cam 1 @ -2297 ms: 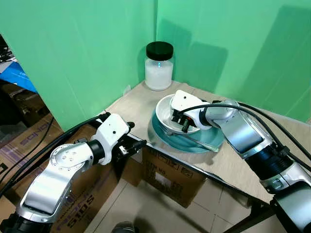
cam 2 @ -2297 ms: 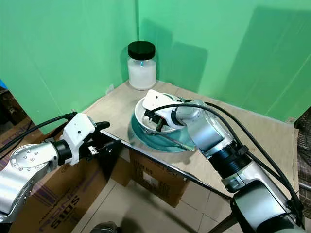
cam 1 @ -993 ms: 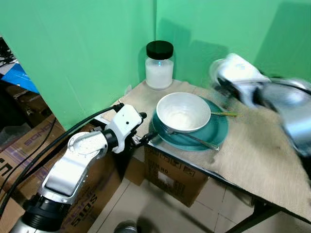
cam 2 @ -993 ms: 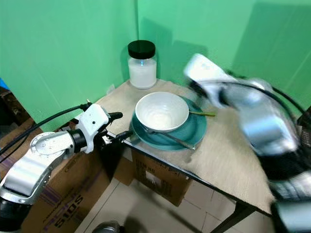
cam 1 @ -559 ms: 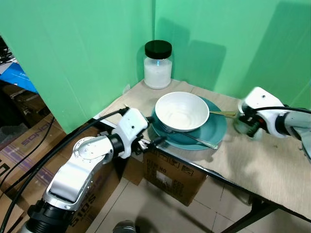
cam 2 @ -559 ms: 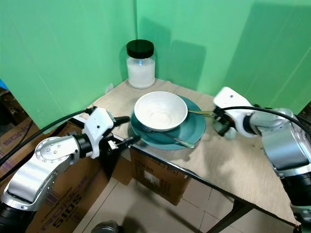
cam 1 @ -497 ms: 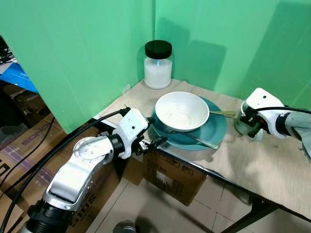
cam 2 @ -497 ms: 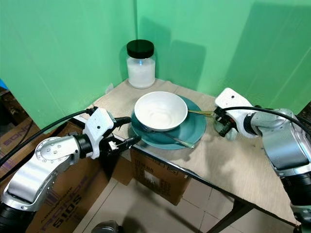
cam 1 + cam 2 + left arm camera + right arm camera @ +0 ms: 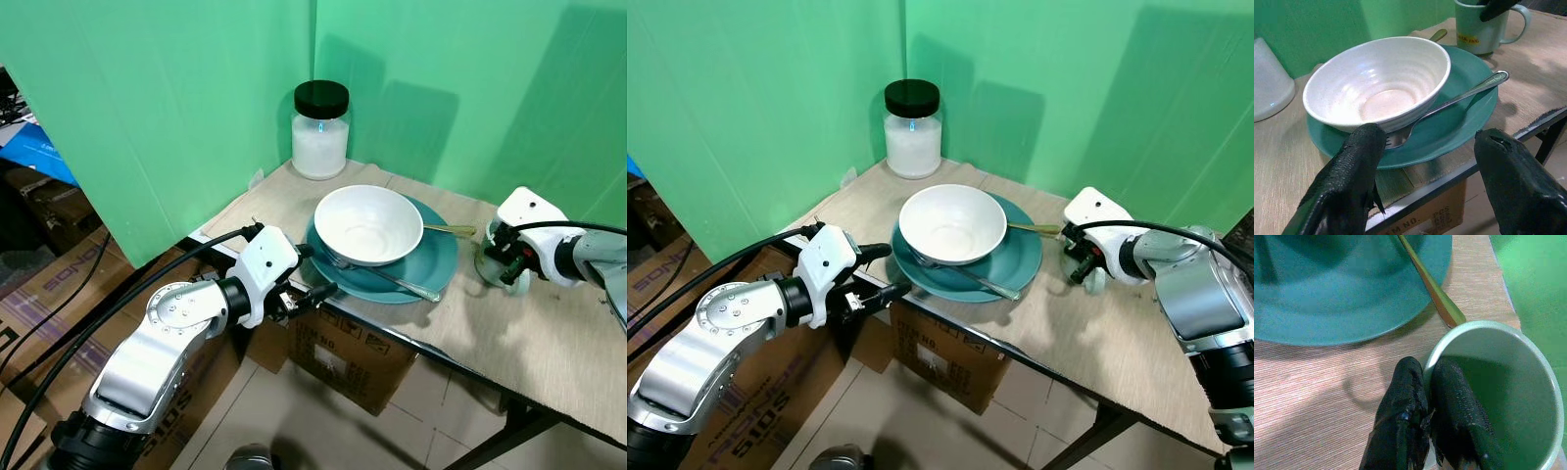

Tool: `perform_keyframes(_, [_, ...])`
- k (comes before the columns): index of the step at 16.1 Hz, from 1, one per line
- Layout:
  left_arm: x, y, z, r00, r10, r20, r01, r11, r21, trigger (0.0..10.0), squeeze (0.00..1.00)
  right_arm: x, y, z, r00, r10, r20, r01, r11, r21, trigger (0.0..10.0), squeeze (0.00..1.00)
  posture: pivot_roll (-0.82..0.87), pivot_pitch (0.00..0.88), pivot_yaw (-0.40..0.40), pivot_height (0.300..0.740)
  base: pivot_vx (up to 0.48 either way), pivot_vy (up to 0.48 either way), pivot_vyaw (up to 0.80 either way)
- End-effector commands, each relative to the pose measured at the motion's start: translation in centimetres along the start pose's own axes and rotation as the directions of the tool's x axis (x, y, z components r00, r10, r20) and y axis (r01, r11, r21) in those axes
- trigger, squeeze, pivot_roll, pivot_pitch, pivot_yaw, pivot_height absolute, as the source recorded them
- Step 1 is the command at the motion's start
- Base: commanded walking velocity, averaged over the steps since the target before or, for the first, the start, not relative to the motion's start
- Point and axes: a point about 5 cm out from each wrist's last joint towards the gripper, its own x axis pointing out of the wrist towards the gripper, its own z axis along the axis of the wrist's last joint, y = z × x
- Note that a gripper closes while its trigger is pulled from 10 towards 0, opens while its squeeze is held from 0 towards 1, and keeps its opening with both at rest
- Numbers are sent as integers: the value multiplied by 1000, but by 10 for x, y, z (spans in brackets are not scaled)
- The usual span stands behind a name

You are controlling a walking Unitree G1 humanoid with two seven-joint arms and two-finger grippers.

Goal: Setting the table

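Observation:
A white bowl sits on a teal plate near the table's front edge. A silver fork lies on the plate with its tines beside the bowl. A gold utensil handle sticks out to the right. Right of the plate stands a pale green mug, upright on the table. My right gripper is shut on the mug's rim, one finger inside and one outside. My left gripper is open at the table's front-left edge, facing the plate and touching nothing.
A glass jar with a black lid, filled with white grains, stands at the table's back corner against the green wall. Cardboard boxes sit under and left of the table. Bare tabletop lies right of the mug.
My right gripper swung from the bowl over to the right of the plate and now holds the mug's rim there. My left gripper came closer to the table edge by the plate.

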Motion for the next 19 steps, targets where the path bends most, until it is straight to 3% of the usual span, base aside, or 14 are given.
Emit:
perform_keyframes(1, [-1, -2, 1, 1000, -12, -5, 12, 1000, 7, 10000, 0, 1, -3, 5, 1000, -20, 14, 20, 1000, -13, 10000, 173, 119, 0, -38, 740, 0, 0, 0])
perform_keyframes(2, [-2, -2, 1, 1000, -13, -9, 13, 1000, 10, 10000, 0, 2, -7, 4, 999, -42, 17, 41, 999, 10, 10000, 1000, 119, 0, -36, 740, 0, 0, 0])
perform_keyframes(9, [-4, 2, 2, 1000, -1, -15, 2, 999, 32, 10000, 0, -26, -13, 14, 992, -82, 101, 80, 997, 21, 10000, 1000, 111, 0, -13, 740, 0, 0, 0])
perform_keyframes(11, [-4, 8, 6, 999, 45, 8, -45, 998, 38, 10000, 0, -57, -25, 26, 966, -178, 189, 168, 984, 67, 10000, 1000, 102, 0, -2, 740, 0, 0, 0])
perform_keyframes(12, [-3, 13, 8, 996, 92, 21, -92, 995, 31, 10000, 0, -65, -25, 35, 935, -228, 270, 199, 971, 131, 10000, 1000, 102, 0, -2, 740, 0, 0, 0])
perform_keyframes(13, [-2, 19, 11, 982, 180, 50, -181, 983, 23, 10000, 0, -60, -12, 48, 863, -279, 422, 206, 956, 211, 10000, 1000, 93, 0, 7, 740, 0, 0, 0])
perform_keyframes(14, [-1, 27, 12, 954, 288, 78, -290, 957, 11, 10000, 0, -51, 13, 59, 765, -315, 561, 145, 934, 325, 10000, 1000, 97, 0, 8, 740, 0, 0, 0])
perform_keyframes(15, [-1, 30, 12, 941, 327, 84, -328, 944, 6, 10000, 0, -48, 24, 61, 734, -320, 599, 104, 924, 367, 10000, 1000, 97, 0, 8, 740, 0, 0, 0])
perform_keyframes(16, [-3, 37, 11, 899, 430, 77, -429, 903, -26, 10000, 0, -38, 46, 58, 707, -374, 600, 59, 877, 477, 10000, 0, 99, 0, 11, 740, 0, 277, -725])
perform_keyframes(17, [-4, 38, 11, 888, 452, 82, -451, 892, -28, 10000, 0, -36, 51, 58, 703, -380, 601, 49, 869, 493, 10000, 0, 99, 0, 12, 740, 0, 277, -725])
perform_keyframes(18, [-6, 42, 13, 856, 507, 98, -505, 862, -51, 10000, 0, -30, 60, 53, 696, -426, 579, 41, 827, 560, 10000, 0, 102, 0, 12, 740, 0, 480, -744])
perform_keyframes(19, [-8, 44, 16, 837, 537, 109, -539, 842, -17, 10000, 0, -28, 63, 49, 689, -471, 552, 48, 788, 613, 10000, 0, 104, 0, 17, 740, 0, 0, -750])
